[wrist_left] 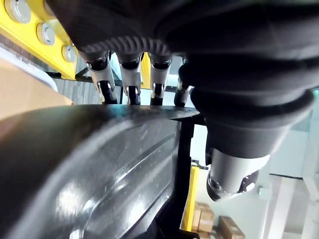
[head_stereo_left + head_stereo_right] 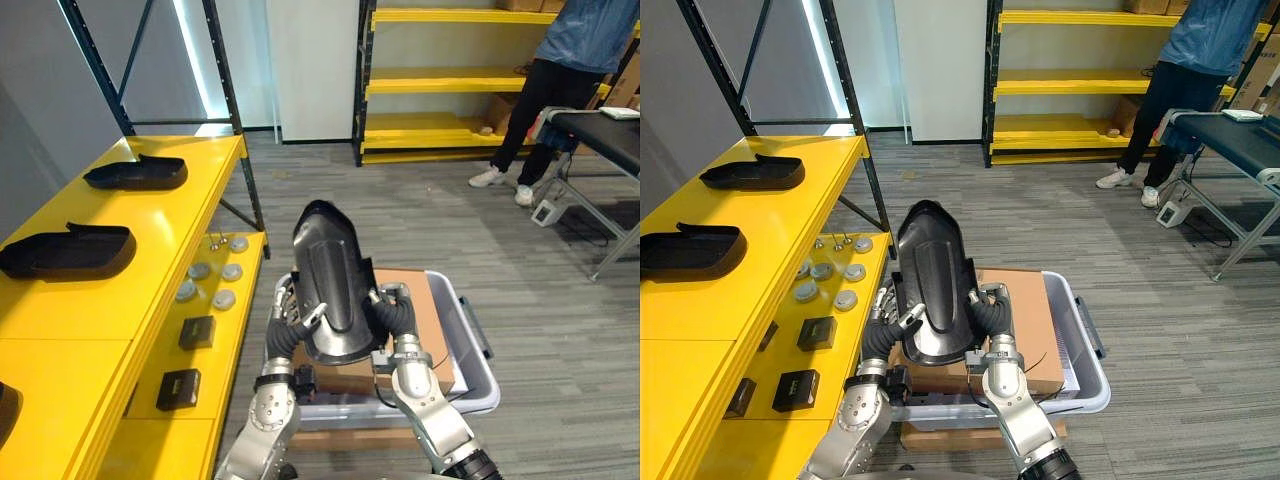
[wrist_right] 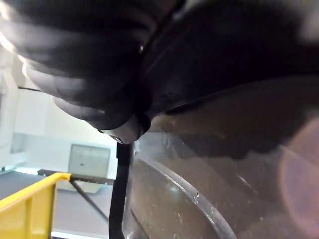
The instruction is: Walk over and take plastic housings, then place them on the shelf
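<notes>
I hold a long black plastic housing (image 2: 330, 290) upright in my right hand, above the grey bin (image 2: 474, 338). My left hand (image 2: 288, 322) has its fingers (image 1: 130, 79) open around the housing's left edge, thumb on its front. On the right edge, my right hand (image 2: 392, 312) curls its fingers round the rim. In the right wrist view the glossy housing (image 3: 224, 164) lies close against that hand. Three more black housings (image 2: 135, 173) (image 2: 68, 250) lie on the yellow shelf (image 2: 150, 300) to my left.
On the shelf's lower level lie several grey discs (image 2: 212, 282) and four small black boxes (image 2: 196, 332) (image 2: 178, 388). Cardboard (image 2: 425, 300) fills the bin. A person (image 2: 560, 90) stands at the back right by another yellow rack (image 2: 440, 80) and a black table (image 2: 600, 130).
</notes>
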`<state>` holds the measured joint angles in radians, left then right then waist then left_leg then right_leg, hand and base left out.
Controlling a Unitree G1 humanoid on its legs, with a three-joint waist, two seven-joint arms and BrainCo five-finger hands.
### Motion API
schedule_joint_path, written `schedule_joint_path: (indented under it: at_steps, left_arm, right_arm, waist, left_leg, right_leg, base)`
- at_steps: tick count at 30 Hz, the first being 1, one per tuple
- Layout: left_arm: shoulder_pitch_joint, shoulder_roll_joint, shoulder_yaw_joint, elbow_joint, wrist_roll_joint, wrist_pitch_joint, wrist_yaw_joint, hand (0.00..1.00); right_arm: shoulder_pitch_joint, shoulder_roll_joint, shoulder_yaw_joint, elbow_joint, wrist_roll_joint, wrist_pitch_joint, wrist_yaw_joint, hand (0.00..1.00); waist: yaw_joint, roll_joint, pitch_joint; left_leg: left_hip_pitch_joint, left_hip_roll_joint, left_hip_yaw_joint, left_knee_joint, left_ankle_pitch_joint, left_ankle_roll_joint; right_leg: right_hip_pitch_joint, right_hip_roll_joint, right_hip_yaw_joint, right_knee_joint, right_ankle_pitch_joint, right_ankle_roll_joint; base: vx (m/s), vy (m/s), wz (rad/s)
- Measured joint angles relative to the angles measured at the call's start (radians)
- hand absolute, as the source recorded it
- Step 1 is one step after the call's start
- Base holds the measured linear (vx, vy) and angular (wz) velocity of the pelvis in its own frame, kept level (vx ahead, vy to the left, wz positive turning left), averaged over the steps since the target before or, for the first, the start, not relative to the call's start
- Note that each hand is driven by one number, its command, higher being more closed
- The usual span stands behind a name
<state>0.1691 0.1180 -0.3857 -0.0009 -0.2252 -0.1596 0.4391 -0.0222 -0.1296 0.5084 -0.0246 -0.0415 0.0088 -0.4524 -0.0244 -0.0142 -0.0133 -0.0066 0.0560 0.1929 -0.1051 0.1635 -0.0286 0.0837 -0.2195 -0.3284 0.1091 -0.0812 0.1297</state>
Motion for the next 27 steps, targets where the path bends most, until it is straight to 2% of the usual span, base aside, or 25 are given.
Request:
schedule_joint_path:
  at_steps: [5,11,12,13,16,21,23,25,27]
  left_arm:
    - [0.000,0.008,-0.001,0.000,0.000,0.023,-0.002,1.00]
    - [0.000,0.008,0.000,0.000,0.000,0.027,-0.008,1.00]
    - [0.000,0.006,0.006,0.000,0.000,0.044,-0.008,1.00]
    - [0.000,0.005,0.007,0.000,0.001,0.047,-0.008,1.00]
    - [0.000,0.003,0.016,0.002,0.001,0.067,-0.008,1.00]
    - [0.000,-0.005,0.035,0.003,0.001,0.070,-0.011,1.00]
    - [0.000,-0.018,0.050,0.011,0.002,0.070,-0.021,1.00]
    - [0.000,-0.024,0.054,0.011,0.002,0.069,-0.027,1.00]
    - [-0.001,-0.037,0.065,0.011,0.003,0.069,-0.048,1.00]
  right_arm:
    - [-0.043,0.000,0.027,-0.004,-0.008,0.000,0.021,1.00]
    - [-0.048,0.000,0.028,-0.004,-0.008,0.000,0.029,1.00]
    - [-0.047,0.001,0.028,-0.004,-0.009,0.000,0.036,1.00]
    - [-0.046,0.003,0.028,-0.004,-0.010,-0.001,0.036,0.00]
    - [-0.030,0.014,0.027,-0.004,-0.011,-0.007,0.043,0.00]
    - [-0.010,0.048,0.012,-0.003,-0.008,-0.012,0.062,0.00]
    - [-0.010,0.049,0.008,-0.003,0.003,-0.032,0.090,0.00]
    - [-0.010,0.049,-0.005,-0.003,0.044,-0.043,0.116,0.00]
    - [-0.012,0.045,-0.034,-0.005,0.123,-0.057,0.174,0.00]
  waist:
    - [0.002,0.000,0.000]
    - [0.007,0.000,0.000]
    - [0.007,0.000,0.000]
    - [0.007,0.000,0.000]
    - [0.007,0.000,0.000]
    - [0.006,0.000,0.000]
    - [0.007,0.000,0.000]
    - [0.008,0.000,0.000]
    - [0.010,0.000,0.000]
  left_leg:
    - [0.000,0.000,-0.001,0.000,0.001,0.000]
    - [0.000,-0.001,-0.001,0.000,0.004,0.004]
    - [0.001,-0.001,-0.001,0.000,0.005,0.003]
    - [0.001,-0.001,0.000,0.000,0.005,0.003]
    - [0.002,-0.001,0.000,0.000,0.005,0.003]
    - [0.002,-0.001,0.000,0.000,0.005,0.003]
    - [0.003,-0.001,0.000,0.000,0.005,0.003]
    - [0.003,-0.001,0.000,0.000,0.006,0.002]
    - [0.004,-0.001,0.000,0.000,0.006,0.002]
  right_leg:
    - [0.000,0.000,0.000,0.001,0.000,0.000]
    - [0.000,0.000,-0.001,0.001,0.000,0.000]
    - [0.000,0.000,-0.002,0.001,0.000,0.000]
    - [0.000,0.000,-0.002,0.001,0.000,0.000]
    - [0.000,0.000,-0.003,0.001,0.000,0.000]
    - [0.000,-0.001,-0.002,0.002,0.000,0.000]
    - [0.000,-0.001,-0.002,0.003,0.000,0.000]
    - [0.001,-0.001,-0.002,0.003,0.000,0.000]
    - [0.002,-0.001,-0.002,0.003,0.000,-0.001]
  base:
    - [0.00,0.000,0.00]
    - [0.00,0.000,0.00]
    - [0.00,0.000,0.00]
    - [0.00,0.000,0.00]
    - [0.00,0.000,0.00]
    - [0.00,0.000,0.00]
    - [0.00,0.000,0.00]
    - [0.00,0.000,0.00]
    - [0.00,0.000,0.00]
